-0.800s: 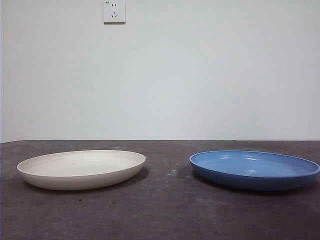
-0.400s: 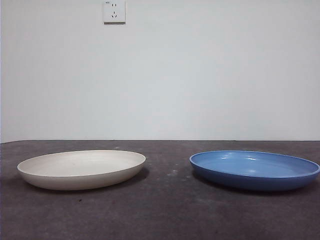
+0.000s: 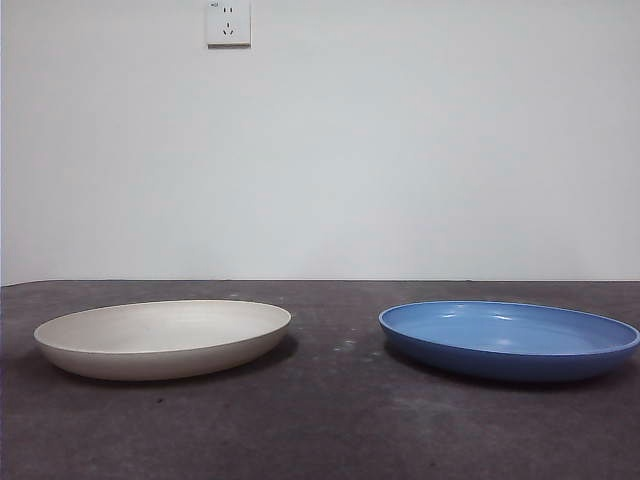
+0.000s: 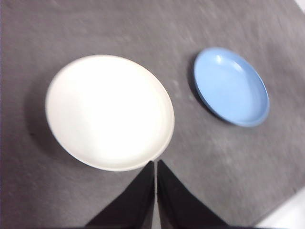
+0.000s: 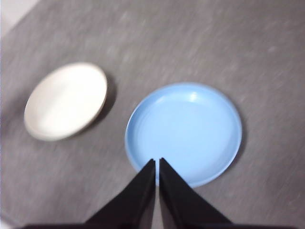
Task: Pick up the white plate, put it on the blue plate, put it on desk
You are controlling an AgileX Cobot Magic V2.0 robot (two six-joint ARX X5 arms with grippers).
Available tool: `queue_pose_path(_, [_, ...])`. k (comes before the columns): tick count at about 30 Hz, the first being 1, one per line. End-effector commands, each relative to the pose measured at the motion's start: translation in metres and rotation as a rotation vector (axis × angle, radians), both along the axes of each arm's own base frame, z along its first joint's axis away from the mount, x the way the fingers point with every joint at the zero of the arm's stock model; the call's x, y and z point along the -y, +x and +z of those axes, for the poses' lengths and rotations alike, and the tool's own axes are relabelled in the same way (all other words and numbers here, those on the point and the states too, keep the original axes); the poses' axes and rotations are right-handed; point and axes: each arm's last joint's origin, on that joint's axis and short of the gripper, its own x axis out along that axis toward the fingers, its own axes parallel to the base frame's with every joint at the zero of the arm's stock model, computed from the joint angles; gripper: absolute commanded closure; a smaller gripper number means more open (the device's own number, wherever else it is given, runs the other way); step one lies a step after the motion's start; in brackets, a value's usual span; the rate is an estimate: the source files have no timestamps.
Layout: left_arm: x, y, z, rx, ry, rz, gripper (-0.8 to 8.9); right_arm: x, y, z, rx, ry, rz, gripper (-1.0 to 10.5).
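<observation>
The white plate (image 3: pixel 163 338) lies flat on the desk (image 3: pixel 330 420) at the left, and the blue plate (image 3: pixel 508 339) lies flat at the right, a gap between them. Both are empty. My left gripper (image 4: pixel 156 163) hangs high above the desk, shut and empty, over the near rim of the white plate (image 4: pixel 109 112); the blue plate (image 4: pixel 231 86) shows beyond. My right gripper (image 5: pixel 157 161) is shut and empty, high above the near part of the blue plate (image 5: pixel 183 133); the white plate (image 5: pixel 66 100) lies to its side. Neither arm shows in the front view.
A white wall with a power socket (image 3: pixel 228 22) stands behind the desk. The desk's pale edge shows at a corner of the left wrist view (image 4: pixel 288 214) and of the right wrist view (image 5: pixel 12 12).
</observation>
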Motion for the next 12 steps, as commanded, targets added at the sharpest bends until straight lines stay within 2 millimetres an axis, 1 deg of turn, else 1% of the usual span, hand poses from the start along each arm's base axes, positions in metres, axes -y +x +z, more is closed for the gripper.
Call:
queue_pose_path(1, [0.0042,0.0007,0.0045,0.018,0.027,-0.063,8.05,-0.0045,0.0016,0.0006,-0.042,-0.045,0.077,9.4])
queue_pose_path(6, [0.0086,-0.0016,0.0021,-0.013,0.031,-0.099,8.04,-0.011,-0.0014,-0.008,-0.153,-0.082,0.163,9.4])
queue_pose_path(11, [0.0092,-0.0017,0.0022,-0.012,0.03,-0.102,8.02,-0.0138,-0.0023,-0.0086,-0.162,-0.084,0.187,9.4])
queue_pose_path(12, [0.0092,-0.0017,0.0022,-0.014,0.029,-0.1,7.86,-0.0138,-0.0023,-0.0086,-0.163,-0.083,0.186,9.4])
